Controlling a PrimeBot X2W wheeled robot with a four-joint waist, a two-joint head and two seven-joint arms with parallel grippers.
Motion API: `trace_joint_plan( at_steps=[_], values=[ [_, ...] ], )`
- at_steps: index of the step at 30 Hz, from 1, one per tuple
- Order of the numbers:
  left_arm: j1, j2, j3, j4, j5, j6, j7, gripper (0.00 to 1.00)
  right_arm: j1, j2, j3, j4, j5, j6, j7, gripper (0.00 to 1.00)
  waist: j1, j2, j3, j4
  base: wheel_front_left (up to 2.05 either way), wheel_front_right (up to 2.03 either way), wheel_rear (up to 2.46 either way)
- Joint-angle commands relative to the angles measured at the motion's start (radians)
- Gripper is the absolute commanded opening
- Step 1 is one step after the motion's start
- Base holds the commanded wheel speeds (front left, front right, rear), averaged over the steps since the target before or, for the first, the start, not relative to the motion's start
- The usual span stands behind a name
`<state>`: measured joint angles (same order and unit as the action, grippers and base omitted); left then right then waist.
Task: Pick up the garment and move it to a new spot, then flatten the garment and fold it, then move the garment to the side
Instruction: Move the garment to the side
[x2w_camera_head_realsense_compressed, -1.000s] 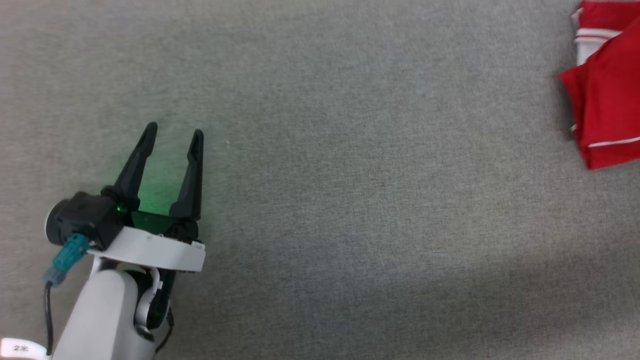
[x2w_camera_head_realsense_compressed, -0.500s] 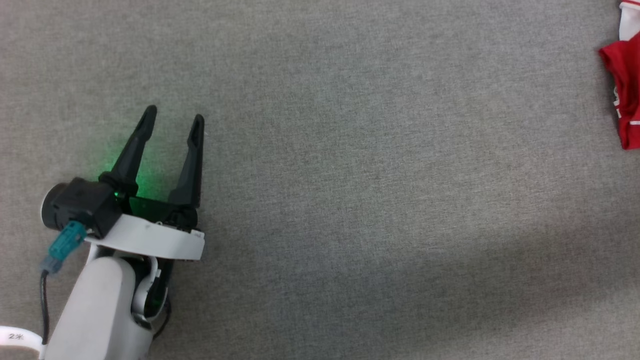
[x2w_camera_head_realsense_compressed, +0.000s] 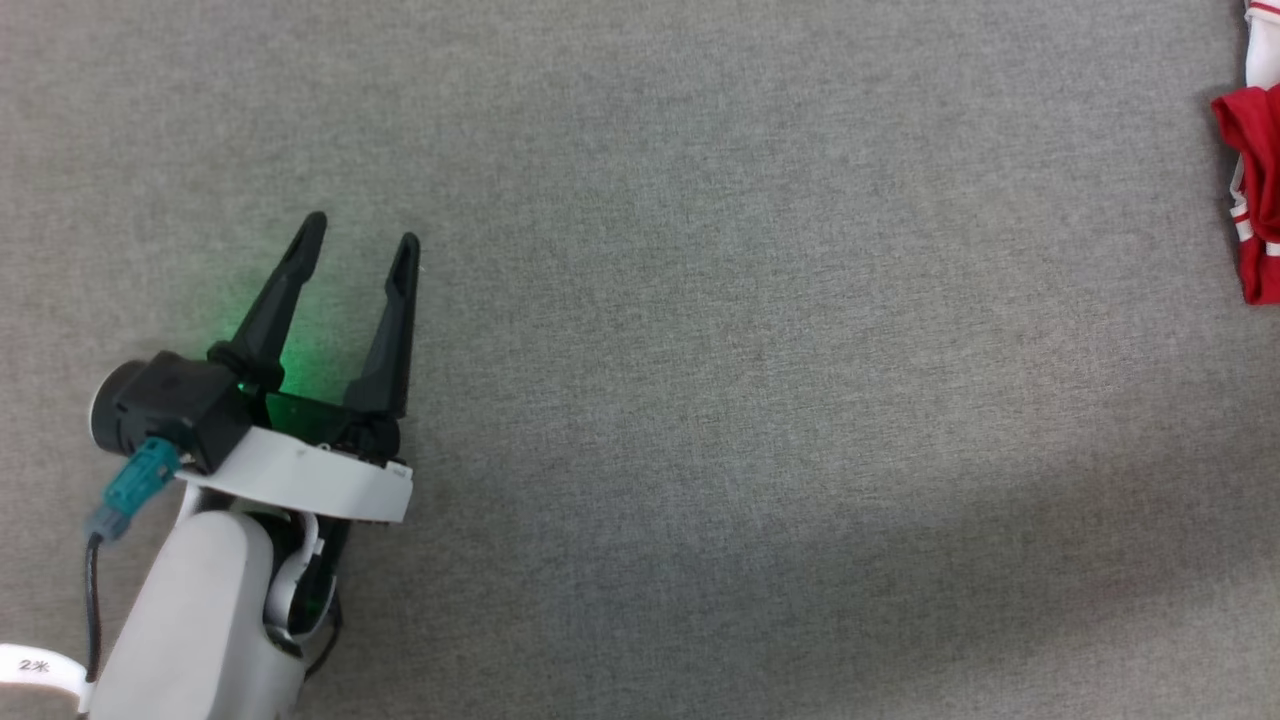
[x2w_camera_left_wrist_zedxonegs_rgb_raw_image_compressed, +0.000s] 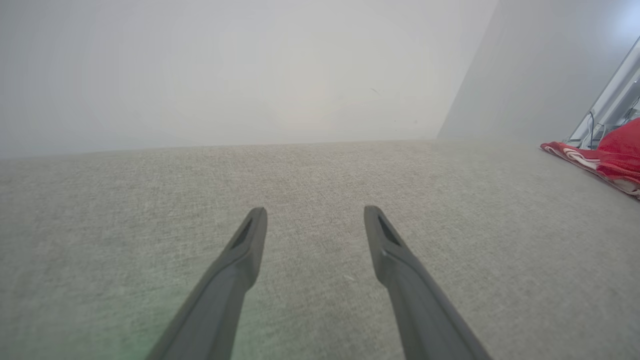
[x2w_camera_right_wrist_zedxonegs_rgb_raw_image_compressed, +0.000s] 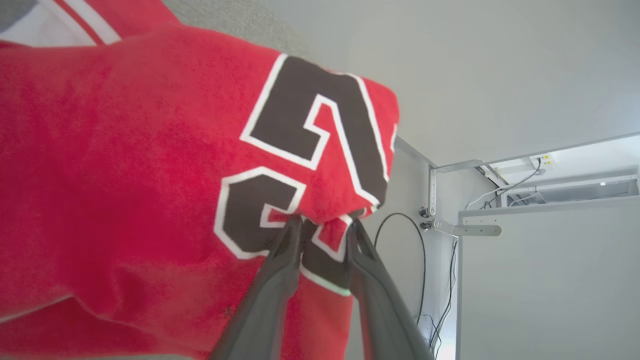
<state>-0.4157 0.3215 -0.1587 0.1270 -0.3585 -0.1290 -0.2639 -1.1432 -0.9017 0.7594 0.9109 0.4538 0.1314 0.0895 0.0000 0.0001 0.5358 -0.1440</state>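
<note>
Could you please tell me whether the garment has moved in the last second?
Yes. Against the nearly still left hand, the garment has shifted right, toward the head view's edge; less of it shows.

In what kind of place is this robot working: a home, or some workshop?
Probably an indoor lab or test room, not a home: a wide grey fabric-covered surface, bare pale walls, and a metal bracket with loose cables hanging beside it.

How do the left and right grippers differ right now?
The left gripper has its fingers spread wide with nothing between them, over the grey surface; the right gripper has narrower-set fingers with a fold of the garment between them, though a firm grip is unclear. Both have long dark fingers.
</note>
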Motion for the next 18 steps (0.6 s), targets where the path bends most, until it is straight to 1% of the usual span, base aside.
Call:
trace_joint_plan(
  at_steps=[1,2,3,4,11,14,18],
  values=[
    [0.002,0.006,0.003,0.005,-0.004,-0.001,0.001,1.0,-0.012,0.007,-0.008,0.009,-0.006,-0.002,-0.006,0.53,0.0,-0.0001,-0.006,0.001,0.0,0.0,0.0],
    [0.005,0.005,0.002,0.006,-0.005,-0.001,0.001,1.0,-0.014,0.01,-0.012,0.018,-0.01,-0.002,-0.014,0.74,0.0,-0.0001,-0.011,0.002,0.0,0.0,0.0],
    [0.007,0.004,0.002,0.006,-0.006,-0.001,0.001,1.0,-0.016,0.012,-0.014,0.025,-0.016,-0.002,-0.019,0.98,0.0,-0.0001,-0.015,0.003,0.0,0.0,0.0],
    [0.01,0.004,0.001,0.008,-0.007,-0.001,0.001,1.0,-0.016,0.016,-0.019,0.033,-0.017,-0.002,-0.022,1.0,0.0,-0.0001,-0.021,0.005,0.0,0.0,0.0],
    [0.034,-0.003,0.013,0.01,-0.01,-0.001,0.001,1.0,-0.023,0.045,-0.045,0.071,-0.046,-0.002,-0.061,1.0,0.0,-0.0001,-0.068,0.017,0.0,0.0,0.0],
    [0.046,-0.009,0.018,0.014,-0.008,-0.001,0.001,1.0,-0.021,0.064,-0.064,0.089,-0.051,-0.002,-0.081,1.0,0.0,-0.0001,-0.099,0.024,0.0,0.0,0.0],
    [0.074,-0.017,0.032,0.018,-0.006,-0.001,0.001,1.0,-0.002,0.108,-0.093,0.104,-0.048,-0.002,-0.119,1.0,0.0,-0.0001,-0.152,0.035,0.0,0.0,0.0]
  ],
)
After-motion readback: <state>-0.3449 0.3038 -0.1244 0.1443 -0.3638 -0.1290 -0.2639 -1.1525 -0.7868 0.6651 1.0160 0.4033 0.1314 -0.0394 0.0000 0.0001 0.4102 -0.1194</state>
